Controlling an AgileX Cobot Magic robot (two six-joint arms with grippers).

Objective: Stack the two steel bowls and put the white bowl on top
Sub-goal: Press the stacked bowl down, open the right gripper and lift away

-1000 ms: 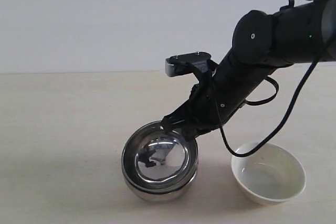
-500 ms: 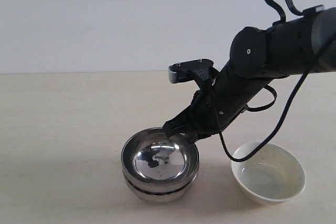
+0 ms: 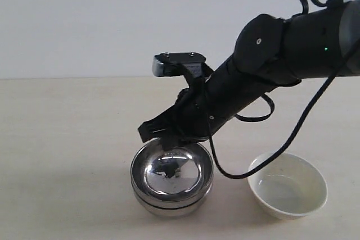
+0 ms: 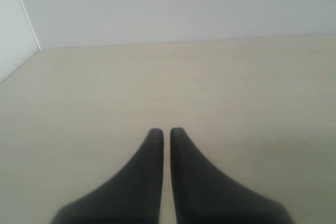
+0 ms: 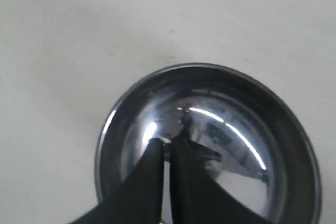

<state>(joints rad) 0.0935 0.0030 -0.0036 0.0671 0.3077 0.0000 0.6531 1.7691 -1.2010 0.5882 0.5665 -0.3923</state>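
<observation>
Nearest the camera, the two steel bowls [image 3: 171, 177] sit nested on the table [image 3: 67, 139], mouths up, with the white bowl [image 3: 288, 186] just beside them on the right side of the exterior view, apart and also mouth up. All three are round, so none has a long axis; each opens straight upward, and the stack looks level.

Just behind and above the stack, the right gripper [image 3: 147, 133] hangs with its jaws pressed together and nothing between them. The wrist view puts its tips over the upper bowl's hollow, though whether they touch the steel is hard to tell through the reflections. A sideways drag from there could probably skew or tip the upper bowl in its seat.

The arm's cable [image 3: 225, 172] loops low between the stack and the white bowl and may catch a rim as the arm swings over. The white bowl is glossy, so a pinch on its thin rim might slip.

Farther off, the left gripper [image 4: 164, 132] is closed and empty over bare table.
</observation>
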